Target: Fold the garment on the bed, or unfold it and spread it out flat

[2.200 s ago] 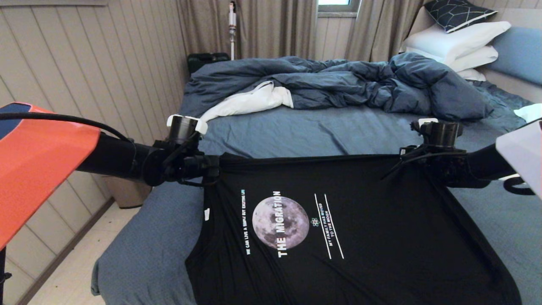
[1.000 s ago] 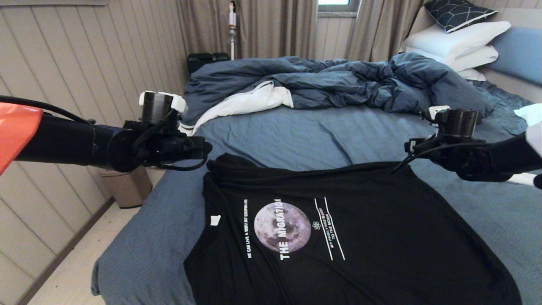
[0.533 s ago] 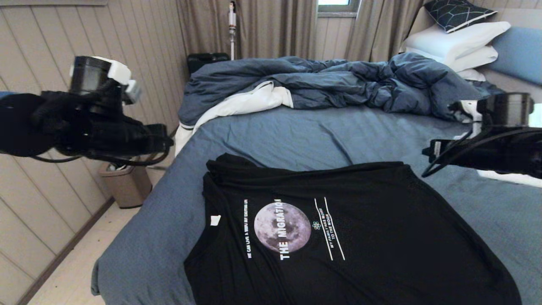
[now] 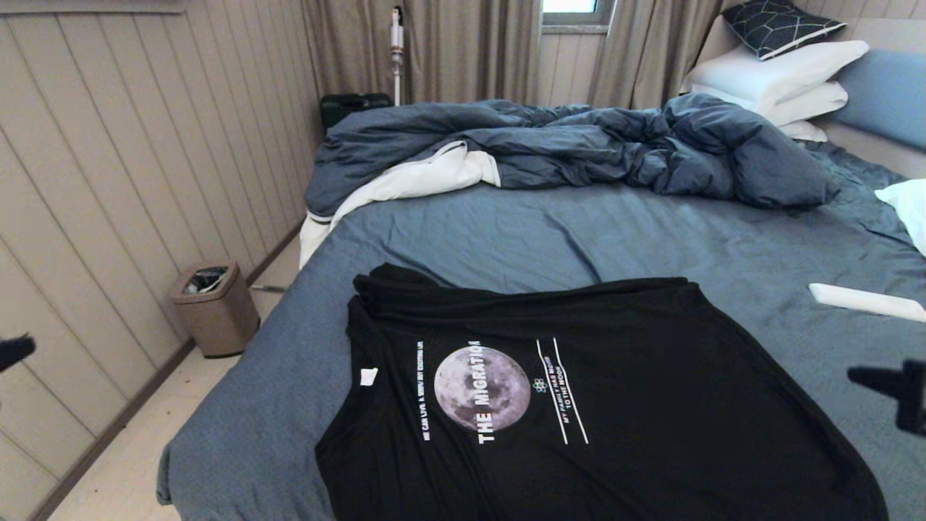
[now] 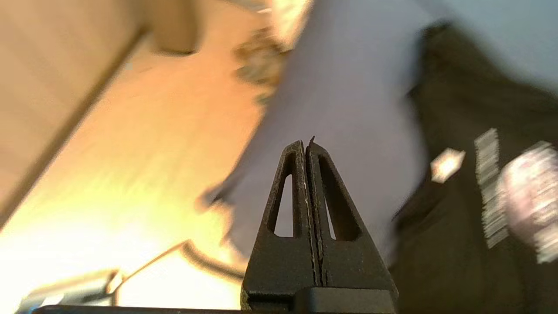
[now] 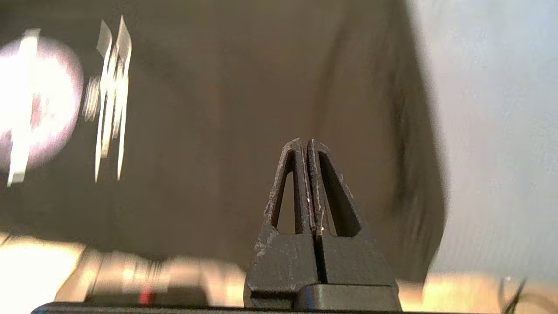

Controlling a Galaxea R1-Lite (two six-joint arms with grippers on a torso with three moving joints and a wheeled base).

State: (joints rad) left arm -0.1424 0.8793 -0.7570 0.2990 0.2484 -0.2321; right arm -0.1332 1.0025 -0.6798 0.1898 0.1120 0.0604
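Across the near edge of the slate-blue bed point(image 4: 506, 239), your thin black moon-print T-shirt point(image 4: 651, 405) lay limp and light; pinch its far-edge corners. Left gripper point(image 5: 306, 146) and right gripper point(image 6: 304, 145) were clenched empty.

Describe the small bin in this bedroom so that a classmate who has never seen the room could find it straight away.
Start at the bed and go to its left side, by the panelled wall. On the floor there stands a small tan bin, squarish and open-topped, the only thing standing on that strip of floor.
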